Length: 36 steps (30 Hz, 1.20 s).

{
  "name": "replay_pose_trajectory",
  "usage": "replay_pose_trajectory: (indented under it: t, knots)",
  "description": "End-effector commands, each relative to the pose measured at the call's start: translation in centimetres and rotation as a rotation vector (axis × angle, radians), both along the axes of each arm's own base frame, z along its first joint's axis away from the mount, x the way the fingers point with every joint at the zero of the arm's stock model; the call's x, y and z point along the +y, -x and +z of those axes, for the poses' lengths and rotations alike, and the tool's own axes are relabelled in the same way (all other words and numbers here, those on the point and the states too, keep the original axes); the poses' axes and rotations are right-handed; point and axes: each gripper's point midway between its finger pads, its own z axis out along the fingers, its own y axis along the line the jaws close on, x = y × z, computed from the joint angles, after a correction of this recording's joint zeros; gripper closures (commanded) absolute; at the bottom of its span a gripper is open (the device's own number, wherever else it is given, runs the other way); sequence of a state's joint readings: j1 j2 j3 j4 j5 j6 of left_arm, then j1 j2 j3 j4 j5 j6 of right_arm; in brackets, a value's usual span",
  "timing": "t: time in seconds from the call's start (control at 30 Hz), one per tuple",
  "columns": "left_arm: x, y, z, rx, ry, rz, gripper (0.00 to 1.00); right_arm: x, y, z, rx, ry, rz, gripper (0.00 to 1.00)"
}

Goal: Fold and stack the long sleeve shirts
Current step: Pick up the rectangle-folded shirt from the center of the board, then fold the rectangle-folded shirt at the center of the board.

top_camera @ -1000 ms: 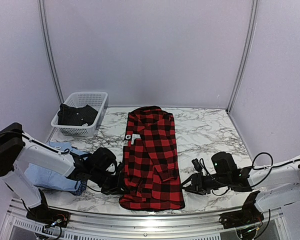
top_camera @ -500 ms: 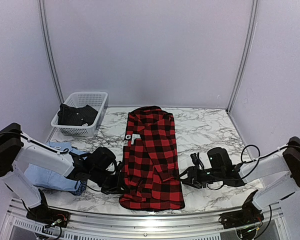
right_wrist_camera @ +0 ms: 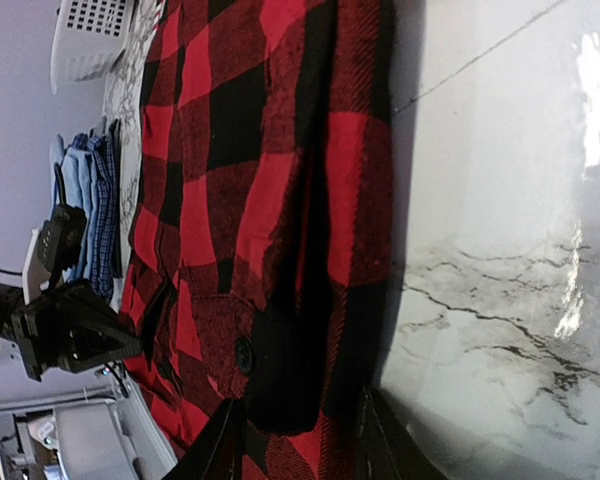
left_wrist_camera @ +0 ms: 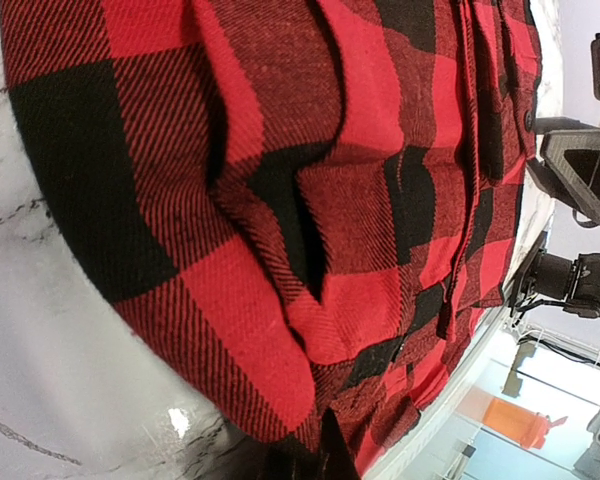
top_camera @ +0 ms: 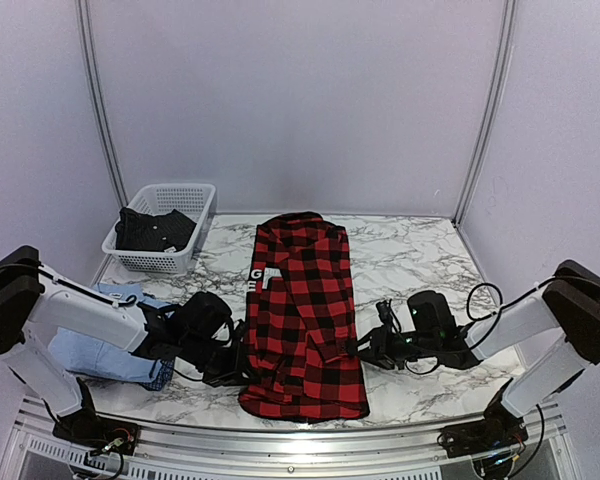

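Red-and-black buffalo-check flannel shirt (top_camera: 305,310) lies lengthways down the middle of a white, grey-veined marble table (top_camera: 420,260), folded into a long narrow panel with its collar end away from the arms. The weave is a coarse, soft twill. A patch of white block lettering (top_camera: 257,278) on black shows at its left edge, and a dark button (right_wrist_camera: 243,354) sits near the right edge. The left tool (top_camera: 238,370) is low against the shirt's near left edge, closed tight, and the cloth rucks into ridges running toward it, as if pinched there. The right tool (top_camera: 365,352) lies low at the near right edge, its two dark fingers (right_wrist_camera: 225,445) partly apart either side of the cloth edge, not gripping it. To the left, behind the left arm, a stack of folded blue shirts lies on the table, well apart from the flannel. At the far left corner stands a white plastic mesh basket (top_camera: 155,262) holding a dark garment (top_camera: 152,230). Pale plain walls enclose the table.
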<state>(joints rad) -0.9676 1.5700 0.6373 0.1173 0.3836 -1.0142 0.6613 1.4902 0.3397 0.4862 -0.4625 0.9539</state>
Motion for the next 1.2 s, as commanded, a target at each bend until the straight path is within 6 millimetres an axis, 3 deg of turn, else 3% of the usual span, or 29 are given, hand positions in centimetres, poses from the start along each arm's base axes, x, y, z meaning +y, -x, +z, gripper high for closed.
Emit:
replay_pose_trajectory:
  t: [0.0, 0.5, 0.77, 1.0, 1.17]
  knots:
    - [-0.6, -0.8, 1.8, -0.036, 0.023, 0.009, 1.0, 0.7, -1.5, 1.4, -0.033, -0.034, -0.011, 0.66]
    - [-1.2, -1.8, 4.3, -0.088, 0.06, 0.002, 1.0, 1.5, -1.8, 2.7, -0.046, -0.048, 0.022, 1.0]
    - [-1.1, -3.0, 6.3, -0.11, 0.091, 0.023, 1.0, 2.1, -2.2, 4.8, -0.049, -0.11, 0.014, 1.0]
    - [-1.3, -6.6, 8.6, -0.124, 0.139, 0.064, 1.0, 2.5, -4.7, 7.3, -0.059, -0.186, -0.025, 1.0]
    - [-1.3, -11.6, 8.7, -0.166, 0.132, 0.108, 1.0, 2.7, -8.3, 7.1, -0.06, -0.218, -0.057, 1.0]
